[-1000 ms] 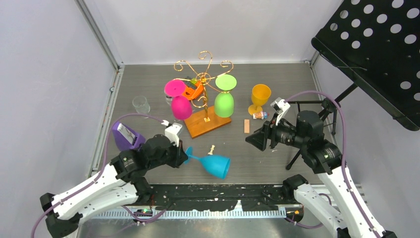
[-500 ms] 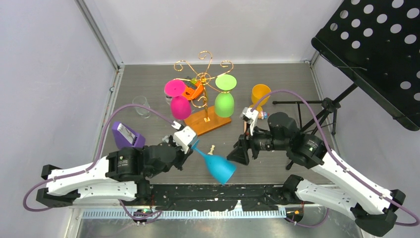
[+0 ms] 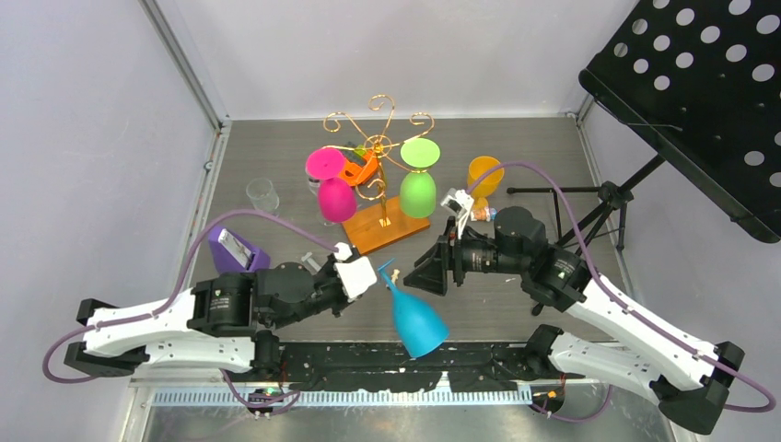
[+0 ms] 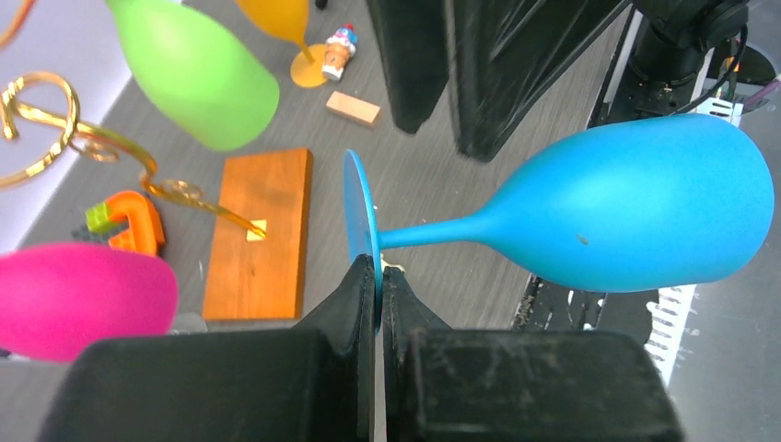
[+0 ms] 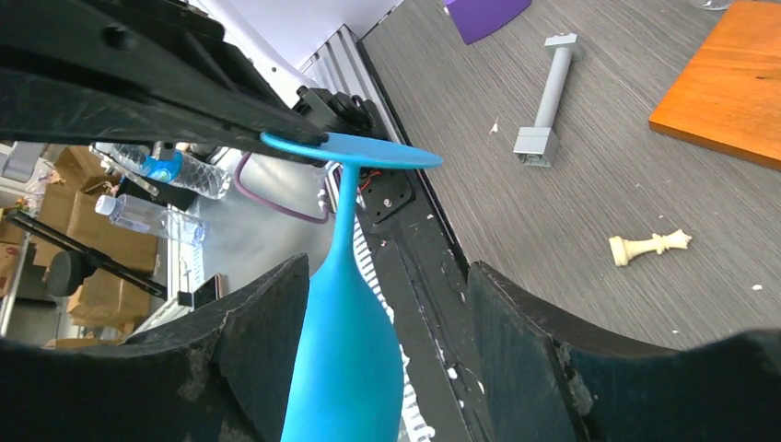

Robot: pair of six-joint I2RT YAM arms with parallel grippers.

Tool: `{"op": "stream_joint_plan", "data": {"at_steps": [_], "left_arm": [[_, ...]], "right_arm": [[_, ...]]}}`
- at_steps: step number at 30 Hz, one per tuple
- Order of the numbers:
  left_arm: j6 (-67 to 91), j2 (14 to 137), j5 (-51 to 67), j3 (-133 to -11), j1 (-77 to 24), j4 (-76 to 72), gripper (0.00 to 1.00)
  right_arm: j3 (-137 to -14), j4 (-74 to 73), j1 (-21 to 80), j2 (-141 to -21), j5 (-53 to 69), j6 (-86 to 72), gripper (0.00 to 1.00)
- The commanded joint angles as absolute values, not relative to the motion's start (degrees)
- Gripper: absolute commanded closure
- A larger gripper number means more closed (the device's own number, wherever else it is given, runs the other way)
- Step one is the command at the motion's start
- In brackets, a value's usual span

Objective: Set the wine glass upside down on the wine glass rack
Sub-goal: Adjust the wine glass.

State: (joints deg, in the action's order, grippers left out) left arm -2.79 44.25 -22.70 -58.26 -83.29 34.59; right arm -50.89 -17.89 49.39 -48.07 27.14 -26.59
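My left gripper (image 4: 378, 276) is clamped tight on the rim of the flat foot of the blue wine glass (image 4: 635, 216). In the left wrist view the foot stands edge-on just above my fingers and the stem and bowl run out to the right of the frame. From overhead, the left gripper (image 3: 370, 274) sits at lower centre. The glass (image 3: 416, 320) slants from it toward the bottom of the frame, bowl over the dark rail at the table's near edge, lifted off the tabletop (image 3: 516, 157). My right gripper (image 3: 422, 276) faces it from the right with its jaws spread wide. In the right wrist view the stem and bowl (image 5: 345, 368) show between my two fingers (image 5: 262, 318); I cannot tell whether either one touches the glass. The wine glass rack (image 3: 378, 138) stands well apart, toward the upper centre, on its orange-brown wooden base (image 3: 391, 232). From its gold arms hang a pink glass (image 3: 336, 198) on the left and a green glass (image 3: 417, 191) on the right, both bowl-down, with an orange piece (image 3: 357, 170) among the wires between them. An amber goblet (image 3: 484, 175) stands upright right of the rack. A clear tumbler (image 3: 262, 193) and a purple object (image 3: 235, 250) sit to the left. A white chess piece (image 5: 649, 247) lies on the table.
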Motion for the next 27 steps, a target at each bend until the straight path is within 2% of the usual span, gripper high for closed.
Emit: {"op": "stream_joint_plan", "data": {"at_steps": [1,10,27], "left_arm": [[-11.93,46.43,-19.61,-62.03,-84.07,29.25,1.00],[-17.61,48.24,-22.06,-63.03,-84.37,27.21,1.00],[-21.75,48.99,-23.35,-63.19,-84.46,24.63,1.00]], "right_arm": [[-48.69,-9.32,49.72,-48.45,29.87,-31.53,0.31],[-46.24,-2.84,49.68,-49.02,33.43,-35.49,0.38],[-45.11,0.47,49.68,-51.86,35.31,-37.55,0.58]]}}
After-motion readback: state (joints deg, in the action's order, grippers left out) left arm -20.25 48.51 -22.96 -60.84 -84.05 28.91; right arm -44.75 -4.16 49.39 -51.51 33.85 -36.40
